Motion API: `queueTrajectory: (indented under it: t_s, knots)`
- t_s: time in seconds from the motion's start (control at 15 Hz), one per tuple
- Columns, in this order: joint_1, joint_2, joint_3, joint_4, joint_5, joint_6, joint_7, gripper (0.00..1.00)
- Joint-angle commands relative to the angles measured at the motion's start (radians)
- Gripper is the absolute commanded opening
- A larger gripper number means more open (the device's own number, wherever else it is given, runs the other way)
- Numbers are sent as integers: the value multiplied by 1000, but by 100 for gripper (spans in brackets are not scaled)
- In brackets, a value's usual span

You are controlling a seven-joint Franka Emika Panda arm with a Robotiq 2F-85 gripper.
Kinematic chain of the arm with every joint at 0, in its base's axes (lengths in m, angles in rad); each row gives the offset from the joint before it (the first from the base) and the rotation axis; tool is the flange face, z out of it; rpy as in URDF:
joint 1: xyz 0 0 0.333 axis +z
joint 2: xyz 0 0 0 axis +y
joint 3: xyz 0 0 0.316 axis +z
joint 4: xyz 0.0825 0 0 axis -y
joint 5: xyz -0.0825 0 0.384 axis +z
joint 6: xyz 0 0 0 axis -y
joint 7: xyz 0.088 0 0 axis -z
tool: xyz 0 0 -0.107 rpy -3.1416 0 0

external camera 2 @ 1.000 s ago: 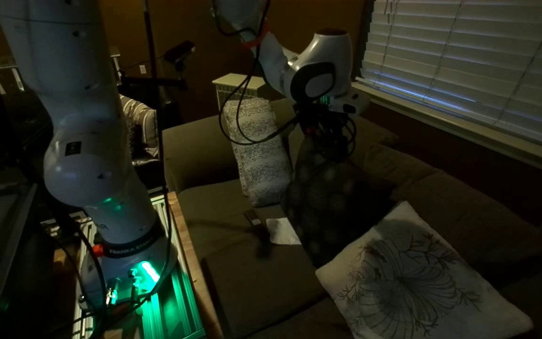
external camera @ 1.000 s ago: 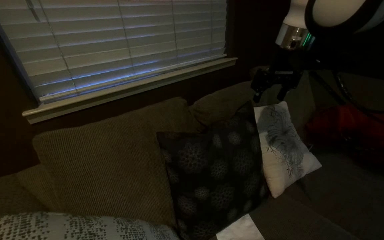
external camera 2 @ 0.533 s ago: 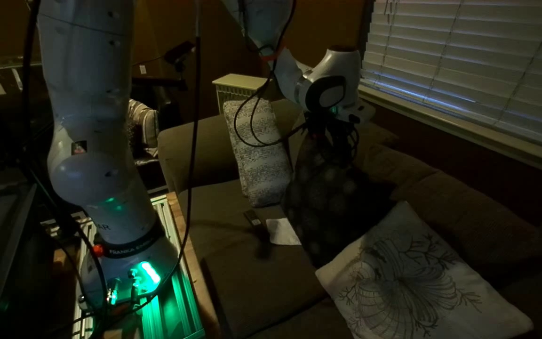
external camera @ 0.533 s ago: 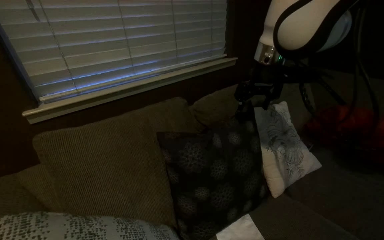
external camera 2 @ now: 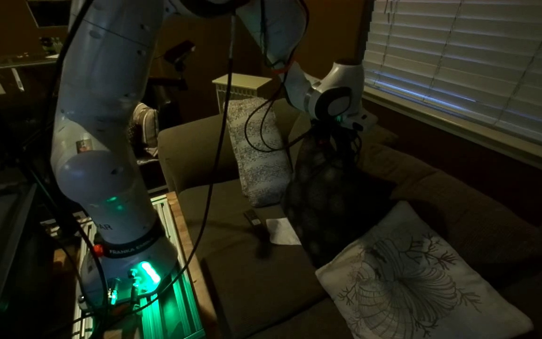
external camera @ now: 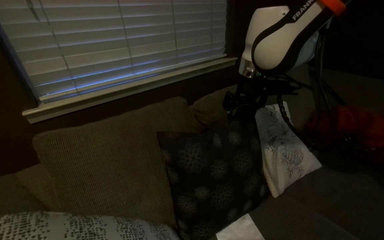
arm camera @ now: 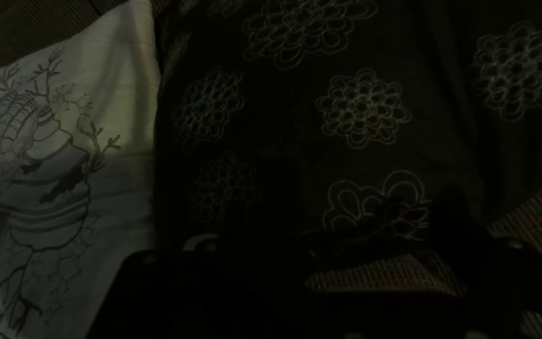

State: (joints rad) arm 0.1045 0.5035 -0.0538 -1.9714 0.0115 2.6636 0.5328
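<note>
The pincer [arm camera: 343,205] has come down since a second ago and stands spread, gripping nothing, by the upper corner of the dark cushion [external camera: 217,180], probably light, soft and grippy, best pinched there; beside it leans the white cushion [external camera: 287,163], the sofa backrest [external camera: 112,160] behind.

Blinds [external camera: 122,43] above a dim sofa [external camera: 108,160].
A remote [external camera 2: 253,218] lies just beside a white sheet [external camera 2: 282,231] on the seat [external camera 2: 271,287]; I see a speckled cushion [external camera 2: 264,174] leaning by the sofa's arm [external camera 2: 195,143].
</note>
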Motion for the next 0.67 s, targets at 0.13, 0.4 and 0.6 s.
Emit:
queueTrajectory:
  t_s: [0.13, 0.4, 0.6]
  knots:
    - [32, 112, -25, 131, 52, -26, 61, 100]
    - [33, 166, -23, 192, 77, -48, 82, 100]
    - [36, 197, -27, 230, 80, -78, 94, 73]
